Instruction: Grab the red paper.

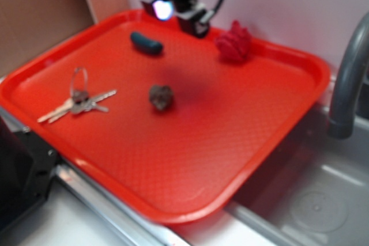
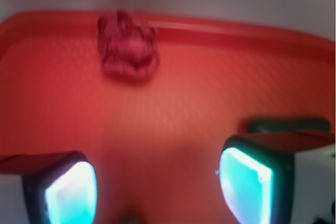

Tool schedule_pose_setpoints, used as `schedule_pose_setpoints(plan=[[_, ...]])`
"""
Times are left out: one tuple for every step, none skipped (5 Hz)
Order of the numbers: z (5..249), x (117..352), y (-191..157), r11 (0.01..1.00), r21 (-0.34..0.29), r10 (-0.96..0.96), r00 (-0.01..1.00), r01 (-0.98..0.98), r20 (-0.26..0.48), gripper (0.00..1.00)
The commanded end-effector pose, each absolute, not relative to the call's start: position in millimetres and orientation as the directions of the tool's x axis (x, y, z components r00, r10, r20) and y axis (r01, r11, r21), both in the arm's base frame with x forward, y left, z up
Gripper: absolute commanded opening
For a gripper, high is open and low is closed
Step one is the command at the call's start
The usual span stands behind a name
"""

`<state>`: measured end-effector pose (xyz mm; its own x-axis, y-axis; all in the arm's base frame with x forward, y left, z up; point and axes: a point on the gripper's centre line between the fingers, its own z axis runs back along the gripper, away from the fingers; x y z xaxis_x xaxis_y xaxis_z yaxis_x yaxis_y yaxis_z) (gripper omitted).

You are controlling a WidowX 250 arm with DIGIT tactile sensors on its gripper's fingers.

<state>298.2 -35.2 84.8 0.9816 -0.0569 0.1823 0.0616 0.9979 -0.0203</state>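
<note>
The red paper (image 1: 234, 42) is a deep-red crumpled wad lying on the orange-red tray (image 1: 190, 159) near its far right rim. In the wrist view it (image 2: 126, 48) lies ahead, left of centre, near the tray's far rim. My gripper (image 1: 180, 12) hangs above the tray's far edge, left of the paper and apart from it. In the wrist view my gripper (image 2: 157, 187) is open, with both glowing pads (image 2: 71, 192) wide apart and nothing between them.
A brown-grey rock (image 1: 161, 97) lies mid-tray. A dark green oblong object (image 1: 146, 43) lies at the far left, but at the right in the wrist view (image 2: 289, 125). Keys (image 1: 78, 103) lie at the left. A grey faucet (image 1: 349, 79) and a sink (image 1: 317, 200) are to the right.
</note>
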Motion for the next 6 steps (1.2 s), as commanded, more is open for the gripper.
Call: schedule_pose_setpoints(plan=[[62.9,359.3,-71.2,0.993,0.032,-0.116,0.935,0.111,0.336,1.0],[40.1,373.7,-78.7,0.989,0.015,-0.144,0.925,0.148,0.353,1.0],[27.0,377.5,-78.7,0.992,-0.034,-0.107,0.943,0.123,0.315,0.0],[25.5,377.3,-75.8,0.993,-0.034,-0.096,0.949,0.111,0.3,0.0],[55.0,353.7,-59.4,0.999,0.002,-0.043,0.965,0.043,0.257,0.0],[95.5,303.4,-33.3,0.998,-0.003,0.056,0.974,-0.057,0.22,0.0]])
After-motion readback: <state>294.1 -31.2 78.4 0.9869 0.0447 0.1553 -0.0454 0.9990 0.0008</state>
